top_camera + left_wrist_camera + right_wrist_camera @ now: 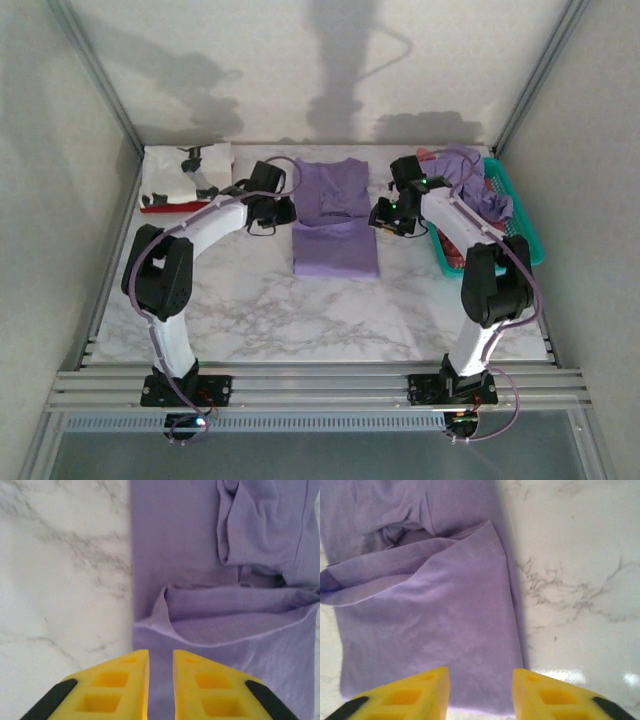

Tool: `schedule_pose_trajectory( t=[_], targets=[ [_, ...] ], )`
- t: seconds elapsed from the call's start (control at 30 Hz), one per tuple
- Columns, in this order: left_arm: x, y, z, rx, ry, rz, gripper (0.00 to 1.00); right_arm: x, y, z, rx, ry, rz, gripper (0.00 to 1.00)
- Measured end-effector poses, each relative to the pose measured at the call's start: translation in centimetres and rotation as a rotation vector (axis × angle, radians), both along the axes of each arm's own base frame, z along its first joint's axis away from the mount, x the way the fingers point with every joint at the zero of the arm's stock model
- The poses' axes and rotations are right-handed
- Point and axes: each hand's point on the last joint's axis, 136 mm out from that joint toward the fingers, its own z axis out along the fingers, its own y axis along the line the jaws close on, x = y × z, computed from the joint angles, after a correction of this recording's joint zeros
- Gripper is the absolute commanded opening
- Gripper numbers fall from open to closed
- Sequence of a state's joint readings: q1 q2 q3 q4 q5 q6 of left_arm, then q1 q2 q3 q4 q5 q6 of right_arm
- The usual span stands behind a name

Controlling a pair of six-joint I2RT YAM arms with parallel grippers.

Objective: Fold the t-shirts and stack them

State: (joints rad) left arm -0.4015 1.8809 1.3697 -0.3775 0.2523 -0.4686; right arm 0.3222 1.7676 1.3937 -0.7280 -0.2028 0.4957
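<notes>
Looking down from above, we see a lavender-purple soft cloth t-shirt [335, 215] lying folded into a long rectangle in the middle of the white marble-patterned bench [250, 310]. The left jaws hang just beside its left edge and the right jaws just beside its right edge, level with each other across the garment.

From the left wrist, we see the left jaws standing narrow: the two yellow fingers [125, 680] leave only a slim gap, and nothing is pinched in it. Below them runs the straight left edge of the shirt [200, 555], with bare marble to one side and folded layers with a stitched hem to the other.

From the right wrist, we see the right jaws parted more widely, the yellow fingers [545, 692] well apart and empty. They sit over the smooth folded panel of the same shirt [435, 620], near its right edge.

At the back left corner a white t-shirt with black print [190, 170] lies flat on a red t-shirt [165, 207]. Along the right side stands a teal plastic mesh basket [527, 235]. It holds crumpled lavender-purple shirts [470, 175] and, at its near end, a coral-red cloth [452, 250].
</notes>
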Motion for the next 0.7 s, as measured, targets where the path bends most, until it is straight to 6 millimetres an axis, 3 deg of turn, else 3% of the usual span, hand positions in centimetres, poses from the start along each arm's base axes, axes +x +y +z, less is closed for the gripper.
schedule_pose_trajectory(
  t=[0.03, 0.13, 0.27, 0.37, 0.5, 0.7],
  targets=[
    [-0.5, -0.4, -0.4, -0.003, 0.01, -0.009, 0.0, -0.1, 0.1, 0.0, 0.009, -0.001, 0.0, 0.25],
    [-1.8, -1.4, -1.7, -0.012, 0.05, -0.037, 0.0, -0.4, 0.5, -0.8, 0.029, 0.012, 0.001, 0.16],
    [-1.9, -2.8, -3.1, -0.022, 0.08, -0.069, 0.0, -0.8, 1.1, -2.4, 0.044, 0.047, 0.014, 0.15],
    [-0.9, -3.6, -4.4, -0.02, 0.096, -0.08, 0.05, -0.4, 1.4, -3.9, 0.045, 0.073, 0.018, 0.15],
    [1.0, -3.6, -5.9, 0.01, 0.088, -0.058, 0.02, 0.1, 1.6, -5.0, 0.039, 0.089, 0.017, 0.15],
    [5.3, -2.0, -3.5, -0.079, -0.013, 0.075, 0.05, 0.1, 1.9, -4.9, 0.055, 0.087, 0.023, 0.14]
  ],
)
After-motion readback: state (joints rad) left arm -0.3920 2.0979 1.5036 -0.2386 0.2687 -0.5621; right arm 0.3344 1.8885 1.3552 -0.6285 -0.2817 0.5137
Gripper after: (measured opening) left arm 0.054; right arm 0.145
